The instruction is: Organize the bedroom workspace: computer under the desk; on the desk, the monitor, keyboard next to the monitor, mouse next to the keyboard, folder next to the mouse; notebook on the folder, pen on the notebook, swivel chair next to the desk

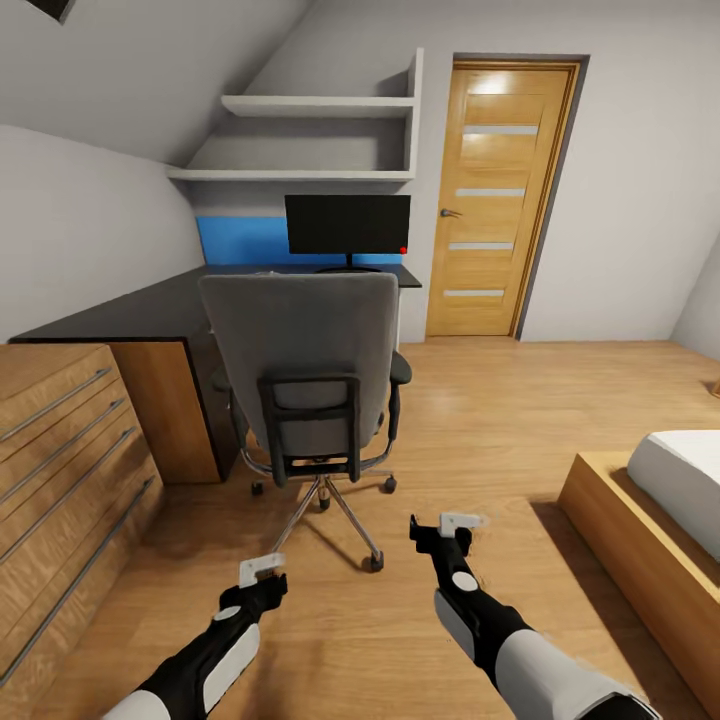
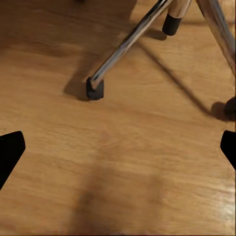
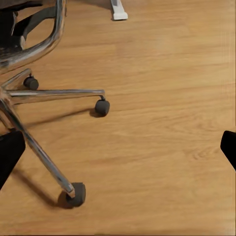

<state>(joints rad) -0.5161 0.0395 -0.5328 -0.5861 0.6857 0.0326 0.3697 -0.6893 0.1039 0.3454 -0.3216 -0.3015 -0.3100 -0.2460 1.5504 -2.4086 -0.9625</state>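
1. Nearest the head camera, the left claw (image 1: pixel 262 578) is hanging low over the wood floor (image 1: pixel 520 420), released and carrying nothing; its wrist view is showing both dark fingertips (image 2: pixel 11 150) spread wide above bare boards.
2. Just beyond it, the swivel chair (image 1: pixel 305 360) is standing with its grey back turned toward the robot, close against the black worktop (image 1: pixel 120 310), its chrome star base and casters (image 2: pixel 95 89) lying ahead of both claws and apart from them.
3. Behind the chair, the monitor (image 1: pixel 347 225) is sitting upright on the worktop, red dot at its lower right corner.
4. Further right, the right claw (image 1: pixel 440 530) is also hovering released and empty over the floor, beside the chair's nearest caster (image 3: pixel 74 194).
5. Judging the step in hand: the seat is hidden by the backrest, so the folder cannot be confirmed from here. Approaching well probably means circling to the chair's open right side, keeping the arms clear of the base, before reaching over the seat.
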